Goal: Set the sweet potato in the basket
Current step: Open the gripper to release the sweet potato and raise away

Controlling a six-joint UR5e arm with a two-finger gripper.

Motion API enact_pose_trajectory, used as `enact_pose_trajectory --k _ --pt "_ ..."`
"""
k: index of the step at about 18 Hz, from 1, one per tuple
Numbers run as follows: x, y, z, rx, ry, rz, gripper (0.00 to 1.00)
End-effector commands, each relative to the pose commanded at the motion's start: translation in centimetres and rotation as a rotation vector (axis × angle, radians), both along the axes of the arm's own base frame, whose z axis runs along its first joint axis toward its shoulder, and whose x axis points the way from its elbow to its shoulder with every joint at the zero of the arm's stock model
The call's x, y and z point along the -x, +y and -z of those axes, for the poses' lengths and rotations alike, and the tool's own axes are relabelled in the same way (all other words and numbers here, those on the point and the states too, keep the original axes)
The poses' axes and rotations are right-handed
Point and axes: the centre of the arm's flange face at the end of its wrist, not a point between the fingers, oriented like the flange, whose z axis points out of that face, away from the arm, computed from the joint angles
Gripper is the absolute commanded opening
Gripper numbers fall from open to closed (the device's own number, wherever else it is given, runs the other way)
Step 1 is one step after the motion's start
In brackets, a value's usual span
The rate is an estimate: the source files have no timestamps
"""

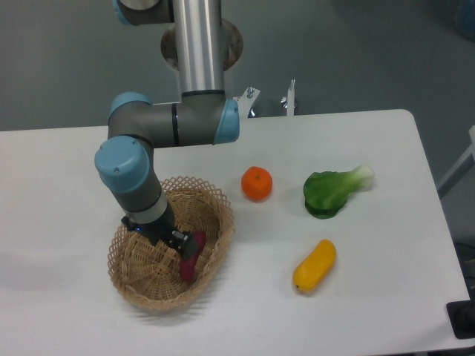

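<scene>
The gripper (180,243) reaches down inside the basket (133,276), its dark body angled toward the right wall. The fingertips are largely hidden behind the wrist and the wicker, so how far the jaws stand apart cannot be told, nor whether they grip anything. Right at the gripper's tip lies the sweet potato (191,257), a slim magenta-purple piece running from upper right to lower left. Its upper end sits against the dark finger hardware, and its lower end rests on the woven floor of the basket. From this view it is unclear whether the jaws close around that upper end or merely touch it.

The sweet potato is within the basket's rim, on the right half of the interior, close to the inner wall. The basket sits on the white table (386,297), left of centre.

Above the gripper, the arm's (139,185) grey forearm rises to a blue-capped joint, then turns right along a horizontal link to the silver upright column.

To the right of the basket, apart from it, an orange fruit (257,183) sits on the table. Farther right lies a green leafy vegetable (332,191), and below it, near the front edge, a yellow oblong vegetable (315,265).
</scene>
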Motion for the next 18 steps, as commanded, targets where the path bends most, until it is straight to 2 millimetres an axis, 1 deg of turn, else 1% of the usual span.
enact_pose_trajectory --k 1,4,6,7,8,10,11,13,15,18 --pt "0.5 0.5 -1.6 -0.032 0.012 -0.002 1.00" --pt "1.9 1.5 -5.3 -0.094 0.056 -0.028 1.00" --pt "4.3 0.8 -6.9 -0.117 0.072 -0.057 1.00" --pt "5.4 0.5 -8.2 -0.135 0.084 -0.067 1.00" --pt "6.7 -0.1 -8.9 -0.139 0.095 -0.073 1.00" --pt "9.6 -2.2 -10.7 -0.126 0.128 -0.039 1.00" --pt "11.3 -3.7 -11.4 -0.111 0.147 -0.019 1.00" --pt "14.1 -6.4 -11.6 -0.050 0.139 0.008 1.00" --pt "16.7 -9.5 -12.7 0.001 0.122 0.020 1.00" --pt "19.8 -13.3 -13.8 0.073 0.130 0.137 1.00"
